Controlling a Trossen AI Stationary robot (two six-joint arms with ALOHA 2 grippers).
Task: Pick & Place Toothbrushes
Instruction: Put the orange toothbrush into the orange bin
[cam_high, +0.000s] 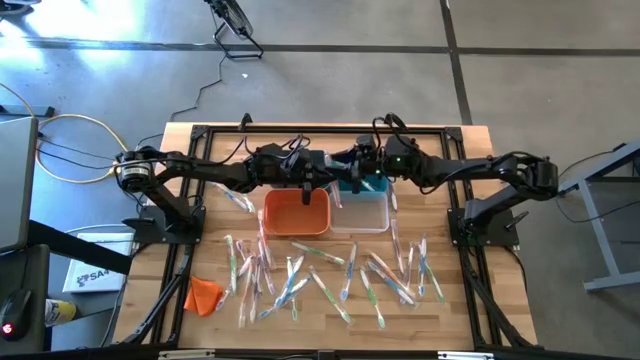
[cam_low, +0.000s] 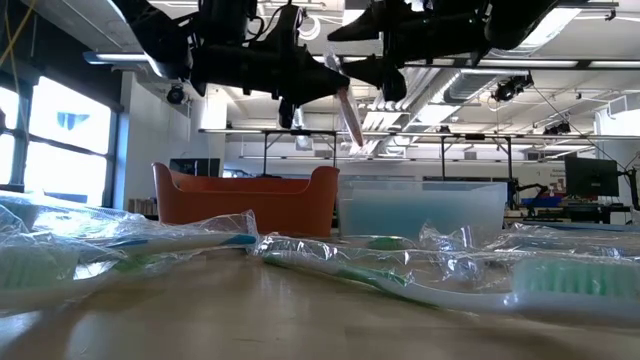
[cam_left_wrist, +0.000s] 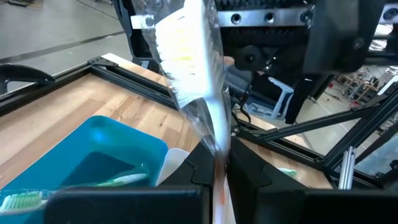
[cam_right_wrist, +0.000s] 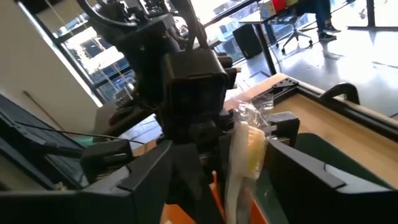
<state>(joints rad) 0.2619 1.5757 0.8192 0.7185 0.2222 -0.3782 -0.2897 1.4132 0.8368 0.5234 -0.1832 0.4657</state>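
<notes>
Both arms met over the bins at the far middle of the wooden counter (cam_high: 450, 140). The left pincer (cam_left_wrist: 219, 163) was clamped tight on one wrapped toothbrush (cam_left_wrist: 193, 68), a thin stick w/ pale bristles in crinkly clear film, held up in the air above the orange bin (cam_high: 296, 211) & clear bin (cam_high: 362, 212); low view showed it hanging tilted between the 2 arms. The right pincer (cam_right_wrist: 214, 163) sat w/ its fingers spread wide either side of that same brush, not gripping it. The orange bin was opaque plastic w/ curved rim & handle lips; the clear bin was translucent, straight-walled. A teal bin (cam_left_wrist: 93, 155), smooth & rounded at the corner, had a green-handled brush lying in it. Approx two dozen more toothbrushes (cam_high: 330, 275) lay scattered on the near half of the counter, shiny wrappers, white, green & blue handles, some overlapping. A small orange cloth lump (cam_high: 203, 294) lay near the left front corner, apart from the pile. A black metal frame ran round the counter edge; yellow cable looped on the floor at left.
</notes>
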